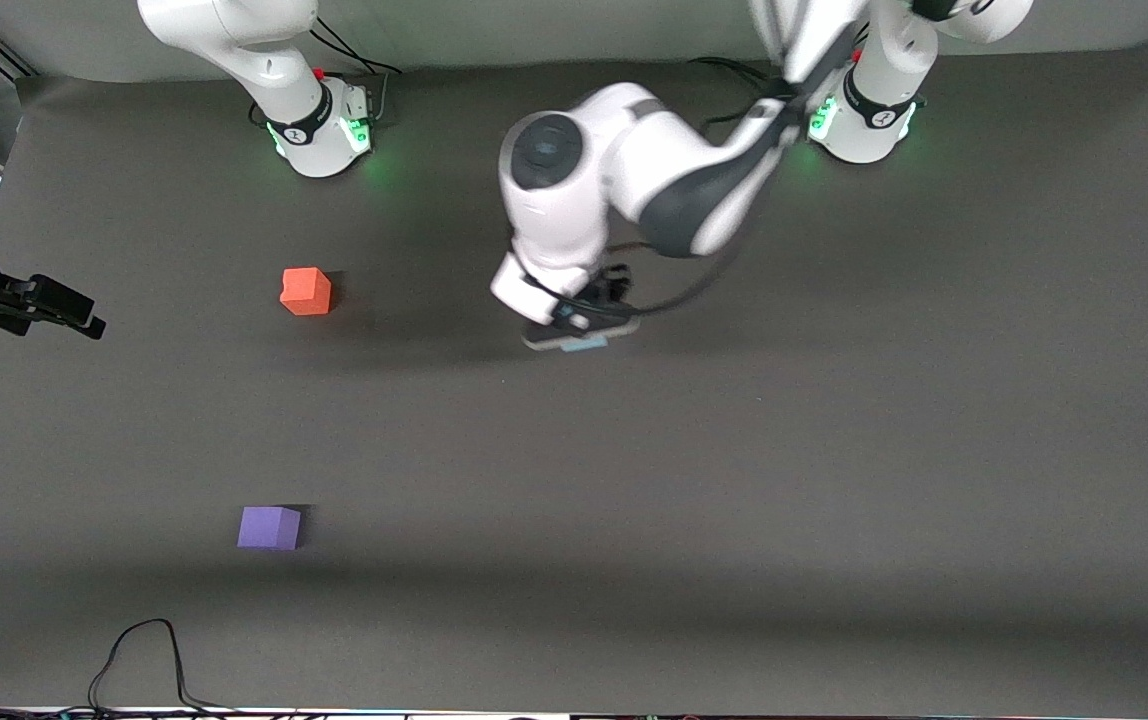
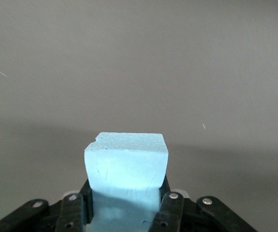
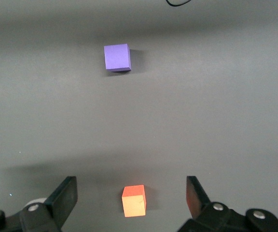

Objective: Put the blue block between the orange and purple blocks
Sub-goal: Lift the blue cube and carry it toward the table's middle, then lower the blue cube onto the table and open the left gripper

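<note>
The light blue block [image 2: 127,159] is clamped between the fingers of my left gripper [image 2: 125,194]. In the front view only a blue sliver [image 1: 586,344] shows under the left gripper [image 1: 579,335], high over the middle of the mat. The orange block [image 1: 306,291] sits toward the right arm's end. The purple block [image 1: 269,527] sits nearer the front camera than the orange one. My right gripper [image 3: 132,187] is open and empty, high above the orange block [image 3: 133,200], with the purple block [image 3: 117,57] also in its view. It is at the left edge of the front view.
A dark grey mat [image 1: 834,450] covers the table. My right gripper [image 1: 29,303] juts in high over the mat's edge at the right arm's end. Cables [image 1: 144,660] lie along the edge nearest the front camera. The two arm bases [image 1: 319,125] stand at the back.
</note>
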{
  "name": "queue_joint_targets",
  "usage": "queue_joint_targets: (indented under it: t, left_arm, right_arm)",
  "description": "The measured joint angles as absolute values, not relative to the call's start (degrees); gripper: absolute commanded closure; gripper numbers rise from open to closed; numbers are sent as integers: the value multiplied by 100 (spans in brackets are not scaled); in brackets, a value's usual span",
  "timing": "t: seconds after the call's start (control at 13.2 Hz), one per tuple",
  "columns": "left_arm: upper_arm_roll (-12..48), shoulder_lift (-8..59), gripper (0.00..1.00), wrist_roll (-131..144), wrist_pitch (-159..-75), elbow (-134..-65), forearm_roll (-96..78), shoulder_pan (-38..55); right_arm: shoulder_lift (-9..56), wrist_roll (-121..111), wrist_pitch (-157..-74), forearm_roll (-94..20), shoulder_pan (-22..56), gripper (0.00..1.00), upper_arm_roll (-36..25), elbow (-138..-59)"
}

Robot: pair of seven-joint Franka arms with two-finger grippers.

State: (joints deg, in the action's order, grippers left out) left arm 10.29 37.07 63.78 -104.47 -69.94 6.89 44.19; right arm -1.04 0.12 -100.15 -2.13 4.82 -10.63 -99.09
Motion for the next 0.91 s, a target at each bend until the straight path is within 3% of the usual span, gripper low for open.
queue_joint_targets:
  t: [0.45,0.83,0.91]
  left_arm:
    - [994,4894,50,6970,-11728,-6988,992,5073]
    - [985,5318,48,7160,-12222,-6983,1063,5094]
    - [982,5367,28,7172,-12271,-6983,1068,5095]
  right_arm:
    - [36,12,-10038,-300,485,0,-1069,-9910]
    - [317,7,-10235,-300,492,0,-1057,-9907]
    - [379,6,-10250,-300,495,0,-1052,-9907]
